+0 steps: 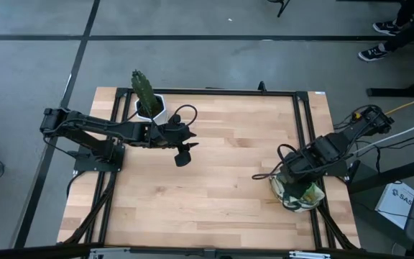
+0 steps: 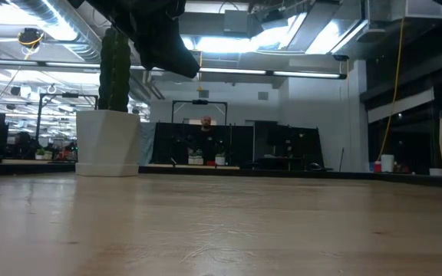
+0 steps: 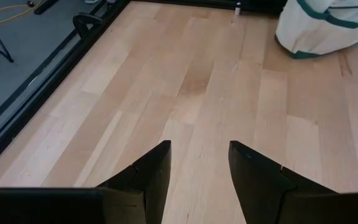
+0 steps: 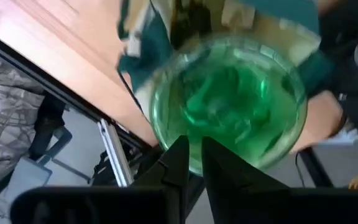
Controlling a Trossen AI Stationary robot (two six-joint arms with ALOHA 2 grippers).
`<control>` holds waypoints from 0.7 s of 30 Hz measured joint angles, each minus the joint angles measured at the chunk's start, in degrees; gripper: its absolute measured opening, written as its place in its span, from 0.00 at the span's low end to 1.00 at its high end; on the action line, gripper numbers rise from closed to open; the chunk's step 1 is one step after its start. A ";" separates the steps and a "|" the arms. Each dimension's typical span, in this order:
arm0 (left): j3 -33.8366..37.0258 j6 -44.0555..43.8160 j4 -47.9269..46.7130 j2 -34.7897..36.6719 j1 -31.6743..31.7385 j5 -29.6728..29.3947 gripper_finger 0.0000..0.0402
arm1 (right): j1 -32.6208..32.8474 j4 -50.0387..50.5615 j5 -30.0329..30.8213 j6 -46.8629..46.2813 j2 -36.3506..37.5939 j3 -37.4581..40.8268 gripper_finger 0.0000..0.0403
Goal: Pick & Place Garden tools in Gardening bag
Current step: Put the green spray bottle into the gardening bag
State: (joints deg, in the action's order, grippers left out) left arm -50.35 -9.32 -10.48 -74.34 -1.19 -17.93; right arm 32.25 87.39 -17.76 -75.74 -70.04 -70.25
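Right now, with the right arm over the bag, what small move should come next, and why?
Probably ease the right tool straight up, away from the gardening bag. Its narrow-set fingers hover over the green spray bottle, which sits in the bag's mouth; no other garden tools show on the table. The left tool waits open near the cactus.

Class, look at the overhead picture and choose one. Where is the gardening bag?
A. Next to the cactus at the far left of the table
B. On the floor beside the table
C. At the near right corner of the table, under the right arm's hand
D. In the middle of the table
C: the cream, green-trimmed gardening bag sits at the table's near right corner, with the right hand over it.
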 joint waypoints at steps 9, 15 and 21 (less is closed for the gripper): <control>0.00 0.00 0.00 0.00 -0.01 0.00 0.39 | 3.04 -5.25 -2.12 -5.95 0.05 4.78 0.11; 0.00 0.00 0.02 -0.01 -0.01 0.00 0.39 | 3.28 -12.75 -1.92 -6.06 0.09 9.80 0.11; 0.00 0.00 0.01 -0.01 -0.02 0.00 0.39 | 2.81 -12.45 -0.29 -3.97 0.17 10.80 0.11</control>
State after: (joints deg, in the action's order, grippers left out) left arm -50.35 -9.32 -10.47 -74.35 -1.21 -17.93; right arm 35.06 74.94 -18.05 -79.71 -69.87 -59.45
